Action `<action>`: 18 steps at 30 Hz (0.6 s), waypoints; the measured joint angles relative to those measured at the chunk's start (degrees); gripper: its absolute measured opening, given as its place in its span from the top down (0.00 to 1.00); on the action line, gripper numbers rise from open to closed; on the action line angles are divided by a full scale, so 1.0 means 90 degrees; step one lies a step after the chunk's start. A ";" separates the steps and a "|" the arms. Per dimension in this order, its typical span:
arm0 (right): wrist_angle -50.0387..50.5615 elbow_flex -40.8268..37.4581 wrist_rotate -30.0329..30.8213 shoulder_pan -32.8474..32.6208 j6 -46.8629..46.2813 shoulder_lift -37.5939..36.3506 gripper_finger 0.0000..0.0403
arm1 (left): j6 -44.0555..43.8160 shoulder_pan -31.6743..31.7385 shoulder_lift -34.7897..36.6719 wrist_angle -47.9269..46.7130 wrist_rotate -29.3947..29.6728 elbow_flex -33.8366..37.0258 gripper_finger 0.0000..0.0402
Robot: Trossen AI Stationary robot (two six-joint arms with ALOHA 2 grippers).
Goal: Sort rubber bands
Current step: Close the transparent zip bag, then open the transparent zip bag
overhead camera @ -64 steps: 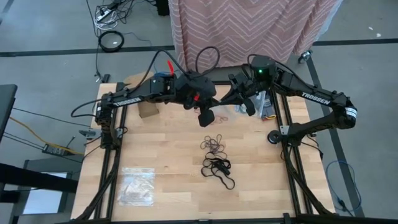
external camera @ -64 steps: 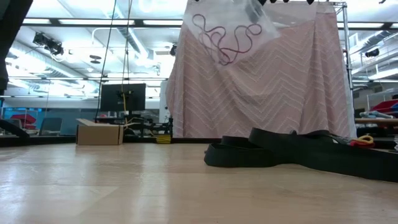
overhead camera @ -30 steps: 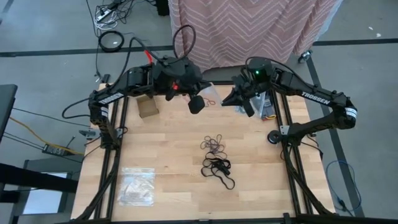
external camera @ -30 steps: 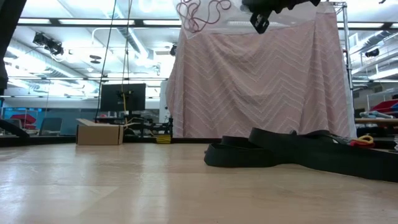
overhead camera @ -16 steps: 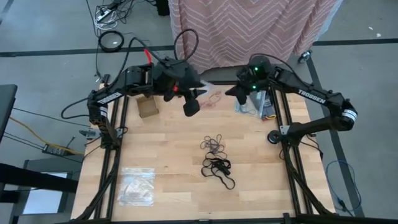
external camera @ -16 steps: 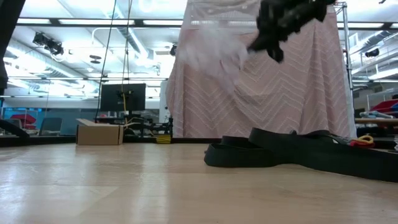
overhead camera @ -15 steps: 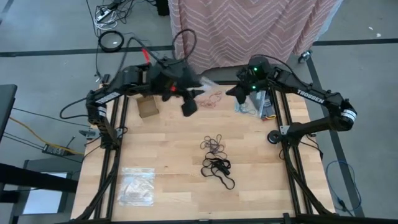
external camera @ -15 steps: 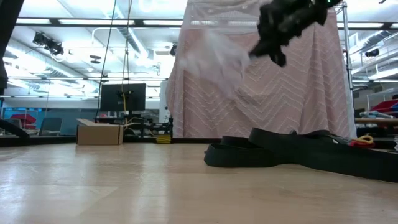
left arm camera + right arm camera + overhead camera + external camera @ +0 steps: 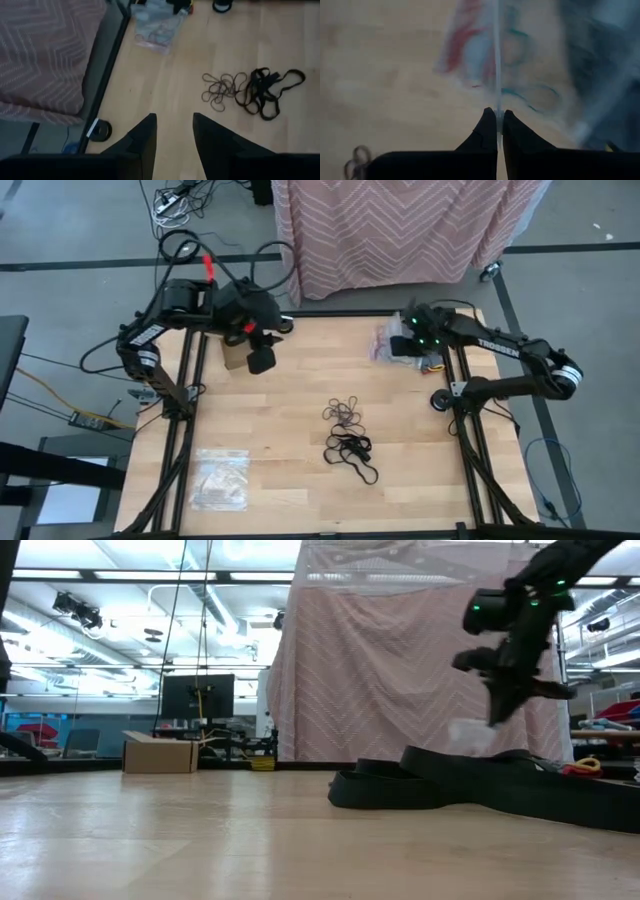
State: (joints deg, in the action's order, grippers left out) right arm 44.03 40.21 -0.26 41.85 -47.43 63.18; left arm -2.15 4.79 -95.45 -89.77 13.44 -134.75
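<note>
- Right gripper (image 9: 400,348) at far-right of table (image 9: 290,420), fingers (image 9: 487,131) pinched on thin edge of a clear plastic bag (image 9: 388,341); bag hangs from the tips w/ red rubber bands (image 9: 470,47) blurred inside, teal ones in another bag on the table behind it. In low view the same gripper (image 9: 497,720) is well above the tabletop, pale bag (image 9: 468,733) beside it.
- Left gripper (image 9: 262,359) over far-left of table, next to 1 small cardboard box (image 9: 236,355); fingers (image 9: 145,137) apart, gap betw. them clear, nothing in it.
- Rubber bands on wood, 2 loose piles mid-table: tan-brown pile (image 9: 345,413) nearer the far side, black pile (image 9: 350,453) just nearer the front, the two almost touching. Single loops too small + tangled to count.
- Left wrist view shows both piles side by side, thin brown loops (image 9: 220,90) and thicker black loops (image 9: 267,92), plus bag w/ bands (image 9: 157,27) farther off.
- 3rd clear bag (image 9: 220,478) flat at near-left corner, well apart from piles; contents look pale, can't tell what.
- Bags: 3. Piles: 2. Box: 1.
- Pink zigzag cloth (image 9: 400,225) hangs beyond far edge.
</note>
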 joint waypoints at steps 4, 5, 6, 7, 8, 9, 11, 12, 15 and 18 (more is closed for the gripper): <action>-0.0188 -0.0393 0.0620 0.0002 -0.0836 -0.0845 0.96 | 0.0026 -0.0001 0.0001 -0.0001 -0.0002 0.0005 0.66; -0.0329 -0.0463 0.0636 0.0007 -0.0826 -0.1046 0.94 | 0.0050 -0.0001 0.0003 0.0031 -0.0001 0.0004 0.66; -0.0444 -0.0542 0.0617 0.0006 -0.0671 -0.1267 0.91 | 0.0077 -0.0001 0.0002 0.0069 -0.0001 0.0004 0.66; -0.0544 -0.0616 0.0552 -0.0003 -0.0441 -0.1475 0.89 | 0.0116 -0.0001 -0.0007 0.0098 -0.0001 0.0004 0.66; -0.0645 -0.0669 0.0445 -0.0023 -0.0238 -0.1643 0.86 | 0.0160 0.0000 -0.0011 0.0134 0.0000 0.0007 0.66; -0.0672 -0.0710 0.0355 -0.0028 -0.0118 -0.1781 0.83 | 0.0203 0.0012 -0.0016 0.0199 0.0000 0.0009 0.66; -0.0549 -0.0817 0.0252 -0.0038 -0.0046 -0.2011 0.76 | 0.0245 0.0016 -0.0016 0.0237 -0.0001 0.0009 0.66; -0.0526 -0.0866 0.0240 -0.0044 -0.0053 -0.2070 0.72 | 0.0245 0.0018 -0.0014 0.0227 0.0001 0.0009 0.66; -0.0546 -0.1048 -0.0072 -0.0053 -0.0309 -0.2183 0.63 | 0.0191 0.0018 -0.0014 0.0007 -0.0022 0.0009 0.66; -0.1547 -0.1267 -0.1179 -0.0170 0.0014 -0.2208 0.56 | 0.0039 -0.0068 0.0181 0.0037 -0.0498 0.0536 0.66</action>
State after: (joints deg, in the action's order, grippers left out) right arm 30.10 28.80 -10.87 40.31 -47.31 43.31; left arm -1.80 4.17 -93.82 -89.44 8.96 -129.93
